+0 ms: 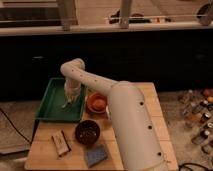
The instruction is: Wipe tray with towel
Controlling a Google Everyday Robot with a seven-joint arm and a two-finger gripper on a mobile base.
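A green tray (50, 107) sits at the back left of the wooden table. My gripper (72, 91) reaches down over the tray's right half, at the end of the white arm that comes in from the lower right. No towel can be seen in it. The fingertips show over the tray.
An orange bowl (97, 103) stands just right of the tray. A dark bowl (88, 132), a blue sponge (95, 155) and a small brown packet (60, 142) lie on the table's front half. Bottles (200, 115) stand on the floor at right. A dark counter runs behind.
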